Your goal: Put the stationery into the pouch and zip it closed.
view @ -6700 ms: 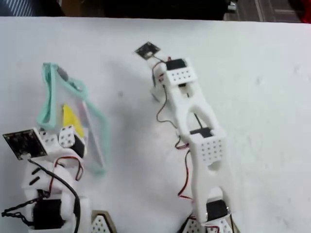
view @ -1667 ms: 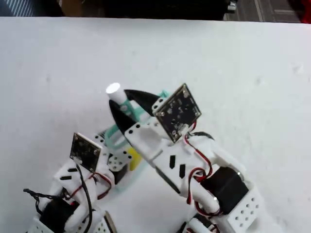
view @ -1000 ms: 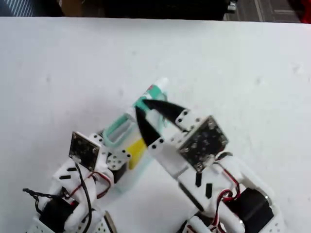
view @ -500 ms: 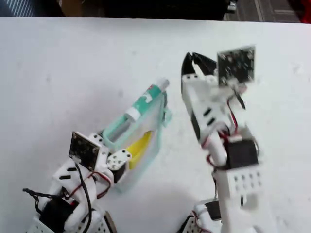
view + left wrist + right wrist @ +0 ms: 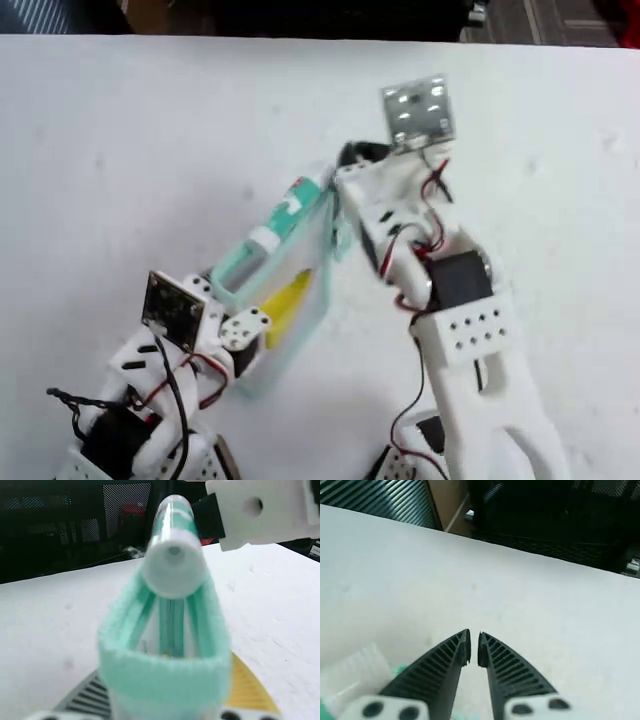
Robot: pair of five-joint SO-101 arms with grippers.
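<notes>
Jutting from the mint-green pouch [image 5: 312, 258] is a green-and-white tube [image 5: 286, 205]; right gripper [image 5: 474, 644] nearly closed, empty.

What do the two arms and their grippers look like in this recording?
Both arms are white plastic with black servo blocks and thin red and black cables. The right arm has perforated plates and a square circuit board at its wrist; the right gripper is black, ribbed and pointed. The left arm carries a similar board.

high view looks down on the table [image 5: 120, 110]; wrist views skim it, left close to the pouch [image 5: 165, 680].
</notes>
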